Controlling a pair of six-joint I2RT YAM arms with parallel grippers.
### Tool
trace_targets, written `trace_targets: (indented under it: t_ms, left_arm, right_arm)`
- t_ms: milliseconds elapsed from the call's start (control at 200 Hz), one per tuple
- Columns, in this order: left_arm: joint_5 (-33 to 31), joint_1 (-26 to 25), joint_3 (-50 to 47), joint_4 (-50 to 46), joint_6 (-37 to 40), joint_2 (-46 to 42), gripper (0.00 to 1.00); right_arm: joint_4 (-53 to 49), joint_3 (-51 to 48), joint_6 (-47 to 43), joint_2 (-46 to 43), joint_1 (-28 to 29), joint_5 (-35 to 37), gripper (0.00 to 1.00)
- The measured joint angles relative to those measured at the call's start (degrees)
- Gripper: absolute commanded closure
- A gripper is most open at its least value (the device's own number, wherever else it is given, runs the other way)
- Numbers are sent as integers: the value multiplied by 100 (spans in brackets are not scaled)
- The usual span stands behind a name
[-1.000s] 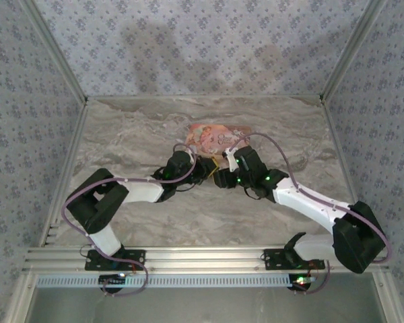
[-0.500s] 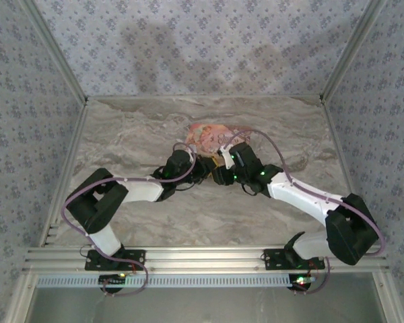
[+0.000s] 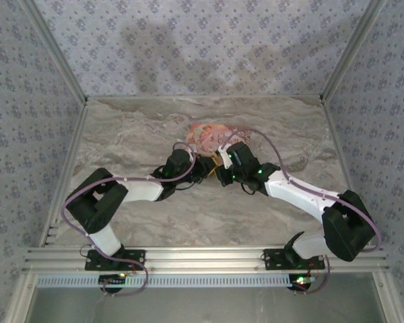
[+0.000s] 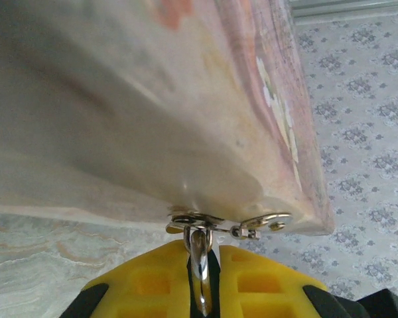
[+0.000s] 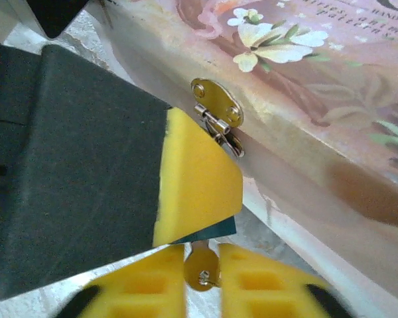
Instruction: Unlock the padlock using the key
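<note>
One padlock [image 5: 212, 232] pinched in left claw [image 4: 199, 265], one key [image 5: 200, 271] pinched in right claw [image 5: 201, 260]

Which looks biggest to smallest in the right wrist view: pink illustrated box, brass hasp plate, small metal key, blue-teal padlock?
1. pink illustrated box
2. brass hasp plate
3. small metal key and blue-teal padlock: not ranked. Both are mostly hidden, and only a small part of each shows, looking about alike.
</note>
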Motion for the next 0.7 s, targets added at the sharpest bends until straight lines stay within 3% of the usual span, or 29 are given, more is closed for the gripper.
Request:
trace_targets:
  t_ms: [355,580,700]
  left_arm:
    - [-7,13,0,-166,20,0,92]
    - [-33,-42,-90,-358,140,2,70]
    - [-103,-101,-256,-404,142,7,65]
  right_arm:
    - [48,-35,-31,63,0,-118,97]
    - [459,-407,96,98,31,-310,100]
    - [811,-688,188,234,83,-387,100]
